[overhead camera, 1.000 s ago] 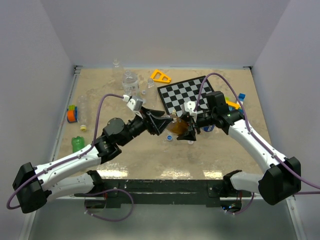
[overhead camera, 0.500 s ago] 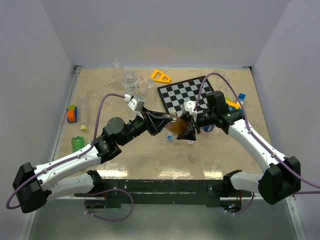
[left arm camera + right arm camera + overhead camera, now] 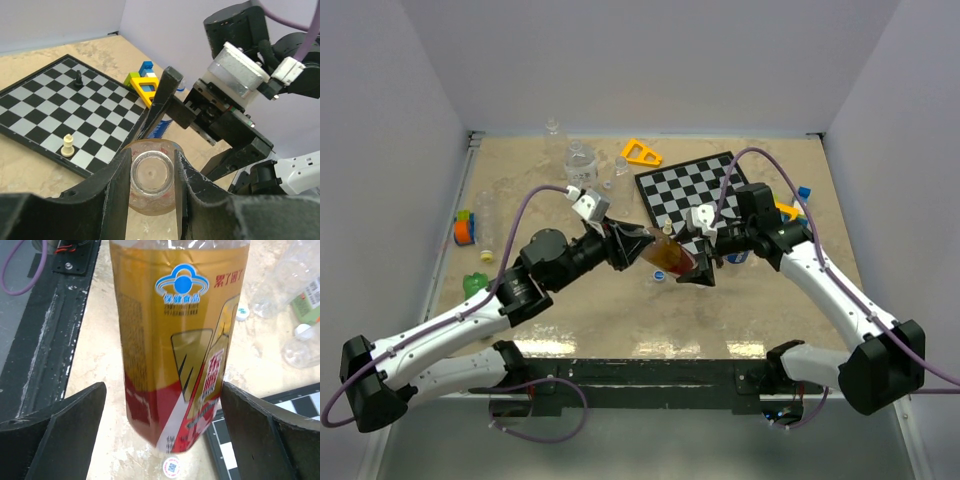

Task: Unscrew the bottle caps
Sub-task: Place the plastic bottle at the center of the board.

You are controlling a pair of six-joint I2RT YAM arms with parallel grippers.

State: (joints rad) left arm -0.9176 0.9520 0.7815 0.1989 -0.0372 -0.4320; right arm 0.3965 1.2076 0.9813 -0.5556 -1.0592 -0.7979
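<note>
The amber-brown bottle [image 3: 673, 256] with a gold and red label hangs tilted in the air above the table between both grippers. My left gripper [image 3: 642, 243] is shut on its narrow round end [image 3: 151, 176], one finger on each side. My right gripper [image 3: 701, 264] is open, with its fingers [image 3: 55, 432] standing wide on either side of the bottle's body [image 3: 175, 350] and a clear gap on the left side. A blue and white cap [image 3: 660, 277] lies on the table below the bottle and also shows in the right wrist view [image 3: 171, 466].
The chessboard [image 3: 695, 190] lies behind the grippers with chess pieces [image 3: 68, 145] on it. A green bottle [image 3: 475, 287] and a yellow cap [image 3: 487, 256] sit at the left. Clear bottles [image 3: 580, 160] stand at the back. Coloured blocks [image 3: 790, 205] lie at the right.
My left arm has swung a little left and its wrist has turned. The bottle has shifted slightly toward the left with it. The right gripper has stayed almost still.
</note>
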